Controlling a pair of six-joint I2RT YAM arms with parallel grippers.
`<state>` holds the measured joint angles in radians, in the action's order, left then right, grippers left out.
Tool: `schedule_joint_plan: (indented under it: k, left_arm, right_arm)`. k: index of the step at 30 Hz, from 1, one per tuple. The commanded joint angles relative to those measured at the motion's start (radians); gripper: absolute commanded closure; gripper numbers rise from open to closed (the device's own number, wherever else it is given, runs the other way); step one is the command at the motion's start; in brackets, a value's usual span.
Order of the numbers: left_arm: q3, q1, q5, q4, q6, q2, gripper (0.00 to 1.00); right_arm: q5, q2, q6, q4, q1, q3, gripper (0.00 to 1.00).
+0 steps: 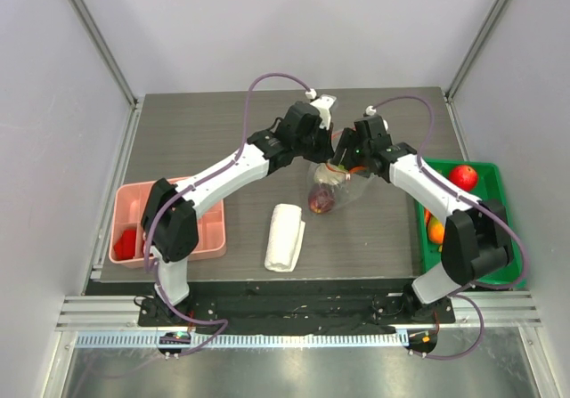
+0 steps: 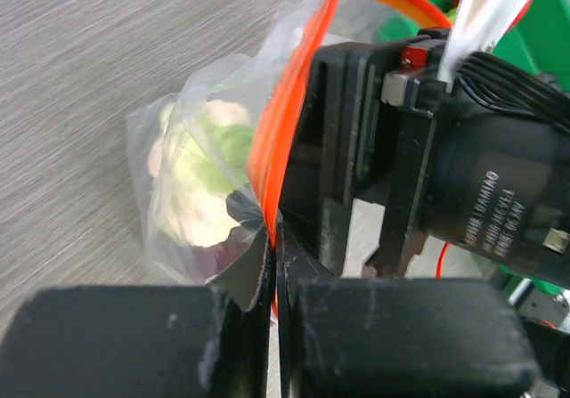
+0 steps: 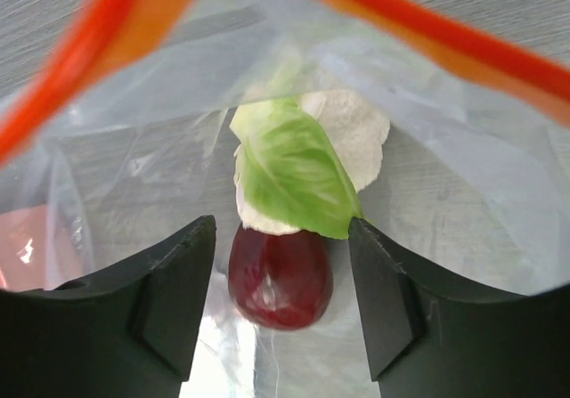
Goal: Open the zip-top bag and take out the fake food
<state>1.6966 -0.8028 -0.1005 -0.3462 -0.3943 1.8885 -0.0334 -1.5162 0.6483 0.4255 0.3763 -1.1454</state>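
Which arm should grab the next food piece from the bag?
Right. The right gripper is open at the zip-top bag mouth, above the dark red fruit. The left gripper is shut on the zip strip, holding the bag.

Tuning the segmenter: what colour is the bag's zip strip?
Orange-red; the zip strip shows best in the right wrist view.

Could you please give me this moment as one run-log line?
left claw: shut on zip-top bag orange strip | right claw: open, at bag mouth | in bag: dark red piece, cauliflower
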Motion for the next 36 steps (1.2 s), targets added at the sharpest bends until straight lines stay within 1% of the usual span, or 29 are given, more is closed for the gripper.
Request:
schedule_joint_plan:
  k: [1,4,6,7,12,13,15,16,18,19,20,21,22,24,25,27,32,36]
  left_arm:
    - [-0.011,-0.006,0.01,0.058,-0.018,-0.046,1.0]
    - [-0.02,-0.007,0.016,0.065,-0.017,-0.049,1.0]
    - [-0.028,-0.004,0.019,0.067,-0.014,-0.048,1.0]
    - [-0.029,-0.003,0.019,0.067,-0.011,-0.046,1.0]
    - [-0.049,0.002,0.018,0.072,-0.012,-0.049,1.0]
    - [-0.06,0.005,0.018,0.078,-0.012,-0.051,1.0]
    - [-0.063,0.008,0.016,0.079,-0.014,-0.051,1.0]
    - [-0.067,0.011,0.019,0.079,-0.014,-0.051,1.0]
    - [-0.078,0.016,0.022,0.088,-0.018,-0.054,1.0]
    - [-0.086,0.019,0.019,0.093,-0.021,-0.055,1.0]
    - [-0.087,0.019,0.021,0.093,-0.021,-0.054,1.0]
    - [-0.087,0.022,0.021,0.093,-0.023,-0.051,1.0]
    - [-0.087,0.024,0.025,0.095,-0.023,-0.049,1.0]
    - [-0.091,0.025,0.031,0.099,-0.026,-0.04,1.0]
    - [-0.089,0.027,0.031,0.099,-0.028,-0.04,1.0]
    - [-0.087,0.027,0.031,0.105,-0.031,-0.032,1.0]
    - [-0.069,0.027,0.005,0.11,-0.04,-0.019,1.0]
    - [-0.078,0.027,-0.005,0.107,-0.031,-0.023,1.0]
  right_arm:
    - [0.053,-0.068,0.043,-0.116,0.004,-0.004,0.3]
    - [0.052,-0.096,0.063,-0.152,0.006,0.004,0.24]
    - [0.038,-0.12,0.074,-0.162,0.006,0.006,0.18]
    - [-0.002,-0.133,0.076,-0.162,0.003,0.0,0.15]
    - [0.0,-0.203,0.082,-0.159,0.004,-0.008,0.16]
    - [0.006,-0.206,0.085,-0.171,0.003,0.001,0.22]
    - [0.006,-0.199,0.08,-0.18,0.001,0.015,0.3]
    - [0.0,-0.191,0.076,-0.194,0.004,0.021,0.41]
    - [-0.022,-0.156,0.064,-0.2,0.004,0.035,0.55]
    - [-0.04,-0.136,0.05,-0.205,0.004,0.039,0.69]
    - [-0.045,-0.121,0.042,-0.208,0.006,0.045,0.74]
    - [-0.049,-0.084,0.031,-0.206,0.006,0.047,0.83]
    - [-0.051,-0.066,0.016,-0.194,0.004,0.047,0.87]
    - [-0.056,-0.027,0.002,-0.17,0.009,0.036,0.93]
    - [-0.05,0.011,-0.013,-0.141,0.01,0.033,0.98]
    - [-0.057,0.048,-0.021,-0.114,0.021,0.026,0.99]
    - [-0.013,0.119,-0.052,-0.002,0.023,0.003,0.99]
    - [-0.082,0.174,-0.049,0.103,0.015,-0.057,0.99]
